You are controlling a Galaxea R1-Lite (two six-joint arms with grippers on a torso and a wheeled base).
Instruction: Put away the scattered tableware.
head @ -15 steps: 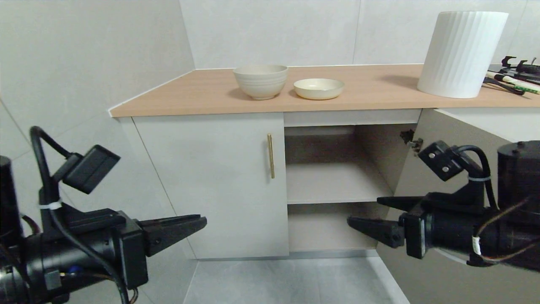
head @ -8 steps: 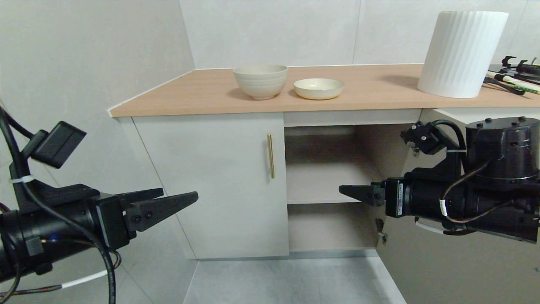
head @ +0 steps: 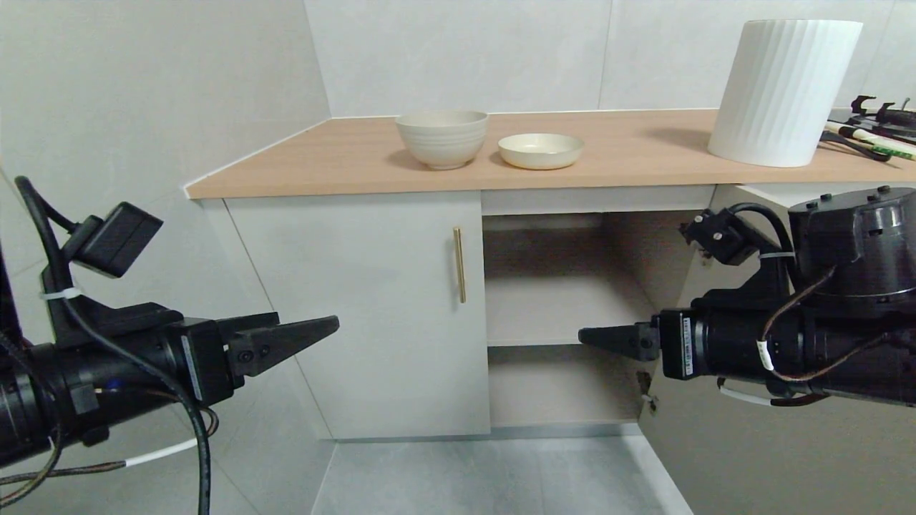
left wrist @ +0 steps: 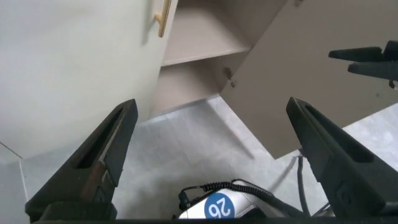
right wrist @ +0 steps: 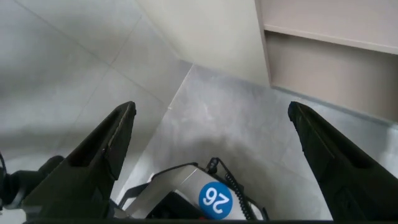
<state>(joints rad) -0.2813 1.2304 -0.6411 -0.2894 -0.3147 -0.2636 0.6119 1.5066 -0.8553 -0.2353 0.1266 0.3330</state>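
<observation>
Bowl (head: 442, 137) and dish (head: 540, 149) are seen on the counter (head: 322, 161) above the wide-spread left gripper (head: 308, 326) and right gripper (head: 592, 336), the dish seemingly nearer the right.

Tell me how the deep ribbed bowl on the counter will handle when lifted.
The bowl looks rigid, probably ceramic: it should hold shape but could chip against the shallow dish beside it. Its ribbed wall may give some grip, though the curve could slip; the rim seems safer. It narrows to a small foot, so a high push might tip it.
</observation>
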